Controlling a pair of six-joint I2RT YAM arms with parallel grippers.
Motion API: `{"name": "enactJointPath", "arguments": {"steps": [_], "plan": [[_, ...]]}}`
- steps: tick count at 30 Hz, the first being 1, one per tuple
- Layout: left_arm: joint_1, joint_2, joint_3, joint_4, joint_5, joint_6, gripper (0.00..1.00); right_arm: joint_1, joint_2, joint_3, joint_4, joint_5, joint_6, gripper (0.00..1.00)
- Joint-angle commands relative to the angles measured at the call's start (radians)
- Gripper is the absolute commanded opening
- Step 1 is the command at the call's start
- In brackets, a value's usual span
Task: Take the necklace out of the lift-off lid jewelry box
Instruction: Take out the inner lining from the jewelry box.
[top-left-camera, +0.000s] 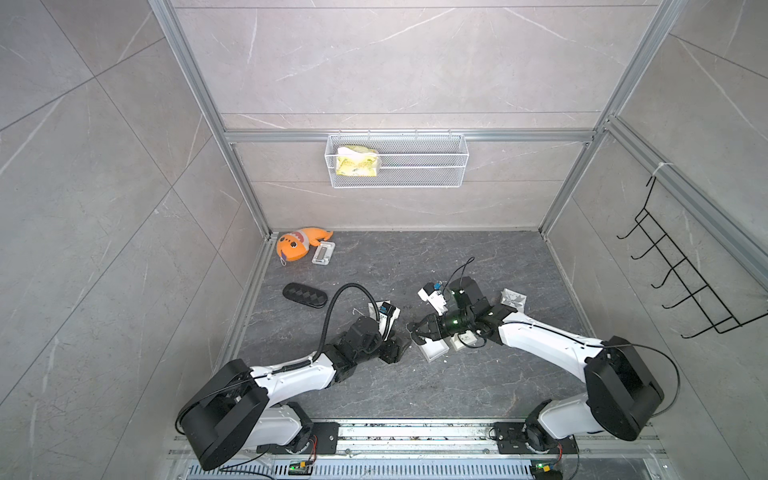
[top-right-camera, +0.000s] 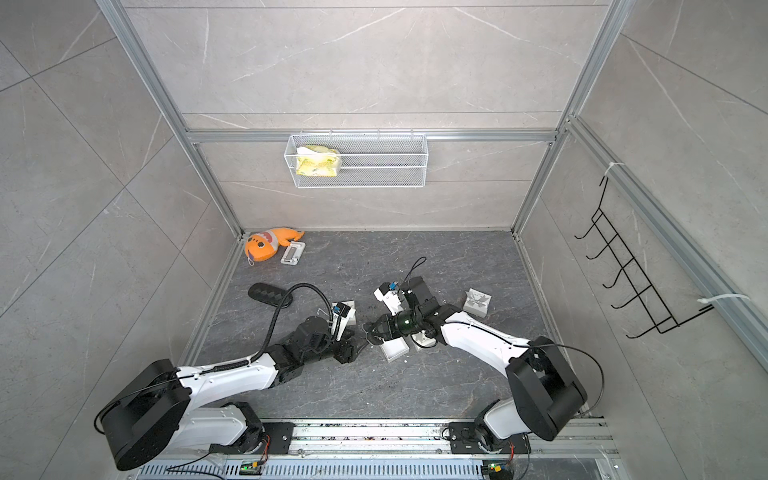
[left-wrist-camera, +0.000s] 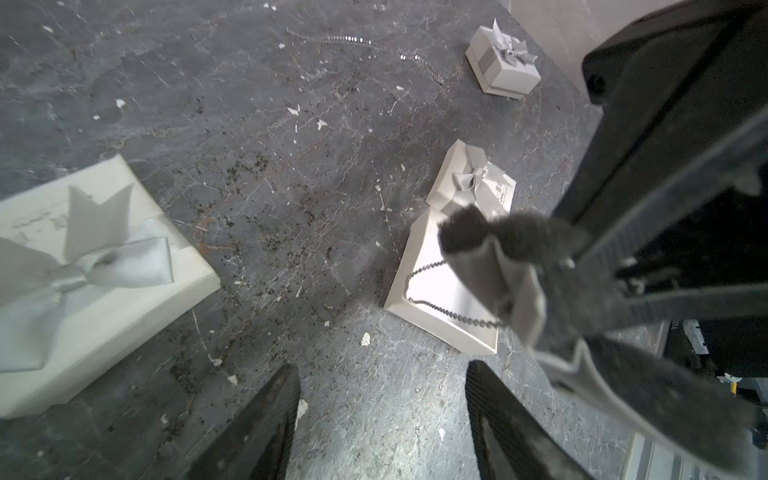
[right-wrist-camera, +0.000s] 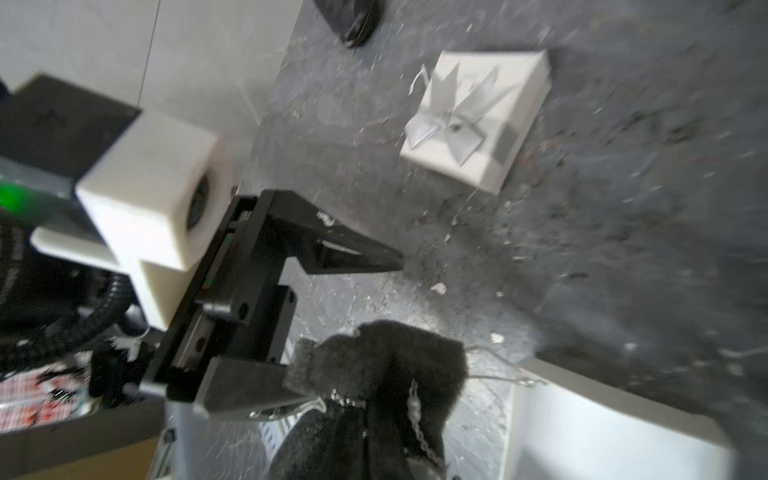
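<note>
Right hand (top-left-camera: 417, 329) is clamped tight on the dark foam pad (left-wrist-camera: 490, 249), just above the open box (left-wrist-camera: 449, 334) near the middle of the surface (left-wrist-camera: 291, 208) – the necklace (left-wrist-camera: 436, 308) hangs from the pad, its loop trailing inside. Left hand (left-wrist-camera: 382, 374) hovers parted and empty to the left. Best lift straight and slow so the loop clears the rim without snagging – or slipping off
</note>
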Motion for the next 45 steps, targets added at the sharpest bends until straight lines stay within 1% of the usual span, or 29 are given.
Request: {"name": "enactJointPath", "arguments": {"steps": [1, 3, 7, 10, 15, 21, 28, 33, 38, 43, 45], "plan": [[-0.001, -0.082, 0.066, -0.104, -0.016, 0.039, 0.66, -0.003, -0.094, 0.053, -0.064, 0.260, -0.024, 0.00], [0.001, -0.108, 0.099, -0.132, 0.021, 0.043, 0.66, -0.002, -0.125, 0.043, -0.051, 0.339, -0.032, 0.00], [0.003, -0.103, 0.177, -0.127, 0.112, 0.027, 0.65, 0.016, -0.151, 0.033, -0.035, 0.430, -0.057, 0.00], [0.002, -0.056, 0.264, -0.138, 0.164, 0.014, 0.63, 0.047, -0.165, 0.028, -0.033, 0.506, -0.080, 0.00], [0.002, 0.048, 0.375, -0.137, 0.222, -0.018, 0.58, 0.077, -0.194, 0.022, -0.011, 0.566, -0.097, 0.00], [0.004, 0.124, 0.422, -0.111, 0.266, -0.054, 0.50, 0.080, -0.219, 0.012, 0.004, 0.565, -0.092, 0.00], [0.007, 0.142, 0.425, -0.097, 0.231, -0.070, 0.44, 0.082, -0.225, 0.009, 0.010, 0.537, -0.082, 0.00], [0.014, 0.144, 0.417, -0.038, 0.255, -0.077, 0.43, 0.081, -0.222, 0.000, 0.015, 0.533, -0.079, 0.00], [0.014, 0.166, 0.427, -0.032, 0.267, -0.079, 0.43, 0.083, -0.222, -0.004, 0.022, 0.526, -0.077, 0.00], [0.015, 0.186, 0.431, -0.026, 0.270, -0.084, 0.32, 0.084, -0.233, -0.007, 0.015, 0.522, -0.076, 0.00], [0.015, 0.192, 0.432, -0.026, 0.268, -0.084, 0.29, 0.084, -0.238, -0.007, 0.014, 0.519, -0.073, 0.00]]}}
